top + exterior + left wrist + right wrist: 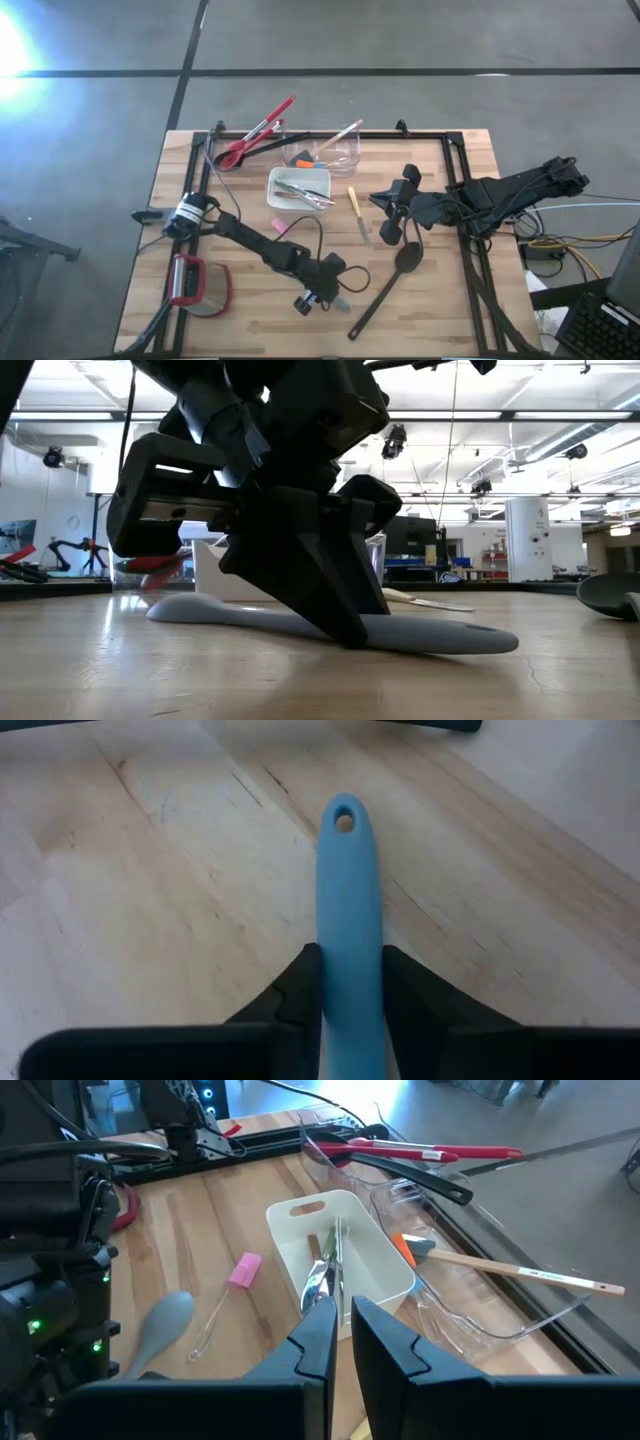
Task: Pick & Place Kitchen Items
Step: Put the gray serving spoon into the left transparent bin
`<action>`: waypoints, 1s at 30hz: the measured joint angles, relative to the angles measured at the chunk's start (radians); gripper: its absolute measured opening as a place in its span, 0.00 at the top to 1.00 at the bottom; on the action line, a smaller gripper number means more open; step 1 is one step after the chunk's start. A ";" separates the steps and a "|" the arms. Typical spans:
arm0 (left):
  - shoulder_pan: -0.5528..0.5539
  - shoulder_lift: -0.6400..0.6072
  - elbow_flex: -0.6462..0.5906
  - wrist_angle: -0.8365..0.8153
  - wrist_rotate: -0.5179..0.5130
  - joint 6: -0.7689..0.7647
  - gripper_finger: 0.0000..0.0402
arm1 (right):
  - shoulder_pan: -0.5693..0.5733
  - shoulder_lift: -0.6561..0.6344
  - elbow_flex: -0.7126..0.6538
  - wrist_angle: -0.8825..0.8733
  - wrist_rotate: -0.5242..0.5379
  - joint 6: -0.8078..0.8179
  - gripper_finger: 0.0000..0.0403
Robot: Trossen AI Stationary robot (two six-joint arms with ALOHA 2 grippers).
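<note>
Left gripper (pixel 350 982) clamps the grey-blue spatula (pixel 348 910) at the table's (pixel 440 310) six o'clock; no writing legible.

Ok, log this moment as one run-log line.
left gripper: shut on grey-blue spatula, on table | right gripper: shut, empty, high above table, beside white dish

White dish (pixel 299 178) beside clear tub (pixel 345 155); red-grey gadget (pixel 198 287) nr table edge.

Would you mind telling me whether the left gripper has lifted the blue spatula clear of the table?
No, the blue spatula lies flat on the wooden table in the low view, with the left gripper closed around its handle.
</note>
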 joint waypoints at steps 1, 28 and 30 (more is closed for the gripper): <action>0.000 -0.001 0.000 -0.001 0.000 0.000 0.80 | 0.000 0.000 0.000 0.000 0.000 0.000 0.93; 0.148 -0.512 0.095 -0.513 -0.396 -0.035 0.80 | 0.002 0.000 0.000 0.001 -0.007 0.003 0.93; 0.209 -0.591 0.049 -0.506 -0.442 -0.006 0.80 | 0.002 0.000 0.000 0.001 -0.007 0.004 0.93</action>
